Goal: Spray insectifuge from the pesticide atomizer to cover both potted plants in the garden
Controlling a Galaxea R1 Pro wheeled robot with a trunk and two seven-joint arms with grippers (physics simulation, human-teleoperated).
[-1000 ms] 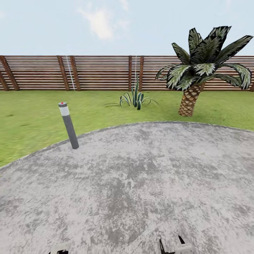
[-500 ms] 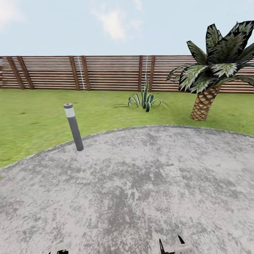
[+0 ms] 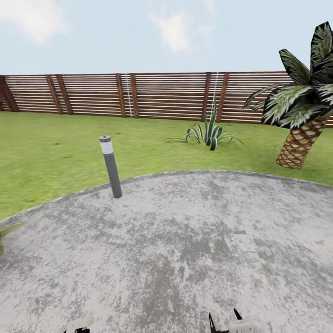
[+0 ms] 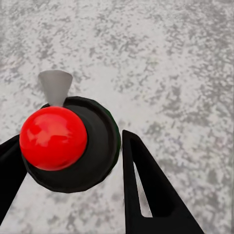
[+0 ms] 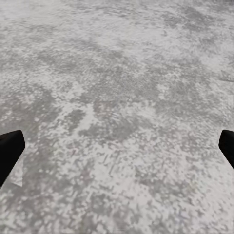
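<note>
**Camera swings left over the patio, sprayer in the left gripper**

Everything in the head view has slid to the right since one second ago, so the camera has turned and the things have not moved. From the head, the grey bollard (image 3: 111, 166) with its red dot stands at the rim of the round paved patio (image 3: 185, 240). Behind it are the lawn (image 3: 46, 152) and the slatted wooden fence (image 3: 92, 95). A spiky plant (image 3: 210, 132) grows near the fence, and a palm (image 3: 298, 143) stands at the right edge. One pointed green leaf (image 3: 5, 230) shows at the left edge; I cannot tell what plant it belongs to. Parts of the left gripper (image 3: 77, 327) and the right gripper (image 3: 224, 323) show at the lower border.

At the left wrist, the left gripper (image 4: 70, 136) grips the pesticide atomizer (image 4: 100, 146), a black round body with a red ball and a grey nozzle. One finger is pressed on each side, above the patio.

At the right wrist, the right gripper (image 5: 117, 141) is spread wide with nothing between its fingers (image 5: 9, 148).
</note>
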